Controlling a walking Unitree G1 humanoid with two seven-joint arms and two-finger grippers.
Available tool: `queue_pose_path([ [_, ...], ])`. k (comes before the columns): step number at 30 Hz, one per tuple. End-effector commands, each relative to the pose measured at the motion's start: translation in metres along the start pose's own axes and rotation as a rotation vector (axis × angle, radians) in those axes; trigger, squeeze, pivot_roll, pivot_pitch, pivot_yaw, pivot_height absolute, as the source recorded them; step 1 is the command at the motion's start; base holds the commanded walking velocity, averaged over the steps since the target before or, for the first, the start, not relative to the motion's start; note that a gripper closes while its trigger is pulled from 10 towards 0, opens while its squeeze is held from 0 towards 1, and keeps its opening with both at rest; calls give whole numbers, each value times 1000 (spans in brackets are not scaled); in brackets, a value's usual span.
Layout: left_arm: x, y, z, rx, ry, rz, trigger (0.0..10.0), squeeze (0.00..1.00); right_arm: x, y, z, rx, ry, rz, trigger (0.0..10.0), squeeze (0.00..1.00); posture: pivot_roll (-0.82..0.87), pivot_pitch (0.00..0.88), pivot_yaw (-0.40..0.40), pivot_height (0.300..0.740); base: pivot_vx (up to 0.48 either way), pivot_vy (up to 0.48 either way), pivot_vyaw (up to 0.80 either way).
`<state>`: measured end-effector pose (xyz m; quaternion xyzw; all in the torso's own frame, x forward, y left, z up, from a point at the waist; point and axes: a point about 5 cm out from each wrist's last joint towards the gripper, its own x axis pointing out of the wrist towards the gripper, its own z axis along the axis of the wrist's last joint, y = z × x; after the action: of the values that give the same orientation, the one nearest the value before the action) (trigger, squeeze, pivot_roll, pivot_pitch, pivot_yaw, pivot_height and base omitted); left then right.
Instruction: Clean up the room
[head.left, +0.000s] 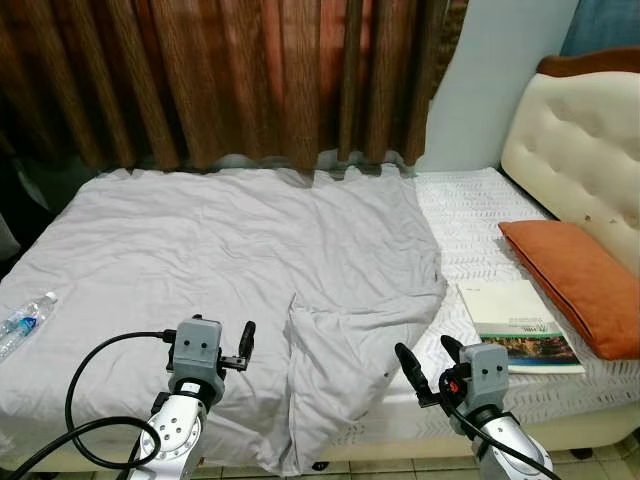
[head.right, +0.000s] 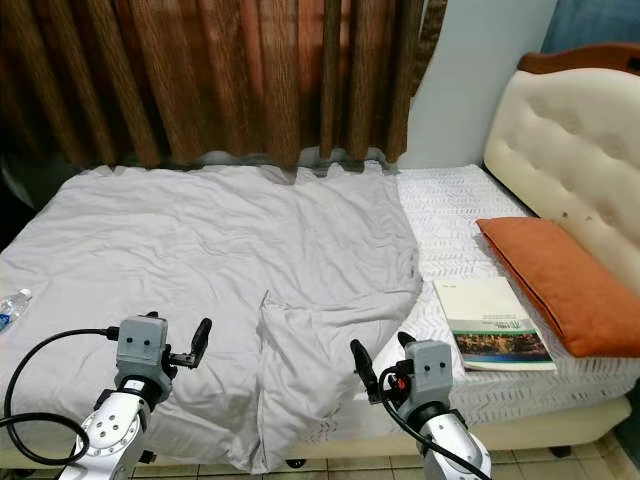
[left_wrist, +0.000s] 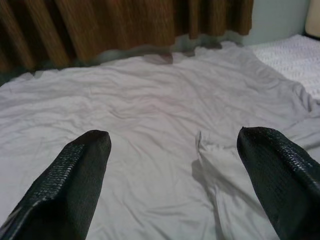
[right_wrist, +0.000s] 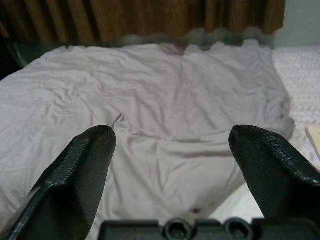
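A crumpled grey blanket covers most of the bed, with one corner folded over and hanging off the front edge. A book lies on the white mattress cover beside an orange pillow. A plastic water bottle lies at the blanket's far left edge. My left gripper hovers open at the bed's front edge, left of the fold. My right gripper is open too, low by the front edge, between the fold and the book. Both wrist views look across the blanket between spread fingers.
Brown curtains hang behind the bed. A cream tufted headboard stands at the right. A black cable loops off my left arm. Tiled floor shows under the bed's front edge.
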<state>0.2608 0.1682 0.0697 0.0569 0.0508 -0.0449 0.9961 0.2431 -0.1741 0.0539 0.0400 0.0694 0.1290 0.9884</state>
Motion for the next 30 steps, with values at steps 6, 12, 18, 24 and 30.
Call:
queue_pose_path([
  [6, 3, 1, 0, -4, 1, 2, 10000, 0, 4, 3, 3, -1, -7, 19, 10000, 0, -35, 0, 18, 740, 308, -366, 0],
  [12, 4, -2, -5, -14, 23, 3, 10000, 0, 7, 3, 3, -5, -5, 30, 10000, 0, -35, 0, 17, 740, 205, -243, 0],
  [18, 4, -1, 0, -24, -16, -30, 10000, 0, 10, 6, 6, -20, -14, 47, 10000, 0, -32, 0, 15, 740, 80, 0, 0],
  [24, 5, 0, 1, -22, -22, -58, 10000, 0, 8, 7, 6, -26, -27, 22, 10000, 0, -33, 0, 19, 740, 480, 0, -133],
  [30, 8, 3, 3, -31, -26, -59, 10000, 0, 8, 7, 5, -42, -25, 19, 10000, 0, -41, 2, 26, 740, 480, 0, -267],
])
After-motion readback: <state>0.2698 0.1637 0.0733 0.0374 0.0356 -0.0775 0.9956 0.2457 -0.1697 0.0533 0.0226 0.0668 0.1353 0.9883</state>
